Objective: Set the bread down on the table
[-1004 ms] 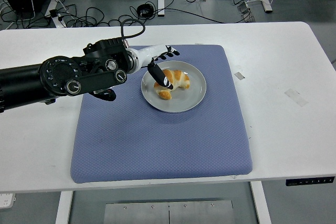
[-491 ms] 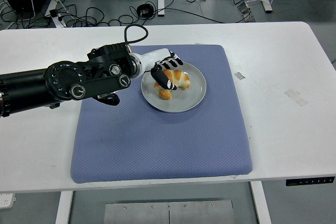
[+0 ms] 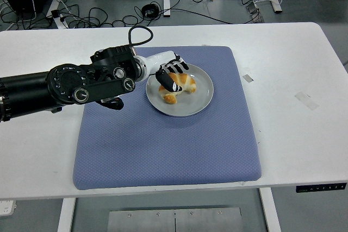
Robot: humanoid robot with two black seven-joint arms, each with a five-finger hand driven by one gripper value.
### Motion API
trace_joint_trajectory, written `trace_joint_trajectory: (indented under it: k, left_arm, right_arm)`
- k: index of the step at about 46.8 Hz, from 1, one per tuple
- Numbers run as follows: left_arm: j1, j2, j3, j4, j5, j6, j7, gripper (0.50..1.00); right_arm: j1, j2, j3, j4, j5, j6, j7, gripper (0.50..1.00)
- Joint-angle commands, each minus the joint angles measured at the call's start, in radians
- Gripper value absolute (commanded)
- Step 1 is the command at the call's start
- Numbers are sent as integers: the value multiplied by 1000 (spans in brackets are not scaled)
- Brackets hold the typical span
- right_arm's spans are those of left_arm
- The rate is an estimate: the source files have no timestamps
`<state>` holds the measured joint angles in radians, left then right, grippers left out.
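A golden croissant-shaped bread lies on a round grey plate at the upper middle of a blue mat. My left hand reaches in from the left and sits over the bread's left end. Its fingers curl over the top of the bread and the thumb presses on the near side, so the hand is shut on the bread. The bread still rests on the plate. The left part of the bread is hidden under the hand. My right arm does not show.
The mat covers the middle of the white table. Small tape marks lie on the table to the right. Cables and desk legs show on the floor beyond the far edge.
The left hand closed around the left end of the bread. The bread has not shifted.
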<state>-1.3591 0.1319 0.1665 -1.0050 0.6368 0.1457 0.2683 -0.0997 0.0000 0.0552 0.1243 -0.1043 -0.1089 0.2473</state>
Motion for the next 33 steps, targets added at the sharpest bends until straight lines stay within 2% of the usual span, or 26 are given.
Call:
trace_joint_trajectory:
  k: [1, 15, 20, 22, 25, 33]
  left_arm:
    - [0, 0, 1, -1, 1, -2, 0, 766]
    - [-2, 0, 28, 0, 1, -3, 0, 745]
    - [-2, 0, 30, 0, 1, -3, 0, 684]
    - [-2, 2, 30, 0, 1, -3, 0, 622]
    - [-2, 2, 28, 0, 1, -5, 0, 500]
    - [-12, 6, 24, 6, 1, -5, 0, 500]
  right_arm:
    - [0, 0, 0, 0, 0, 0, 0, 1000]
    - [0, 0, 0, 0, 0, 0, 1, 1000]
    - [0, 0, 0, 0, 0, 0, 0, 1000]
    - [0, 0, 0, 0, 0, 0, 0, 1000]
    - [0, 0, 0, 0, 0, 0, 0, 1000]
    - [0, 0, 0, 0, 0, 0, 0, 1000]
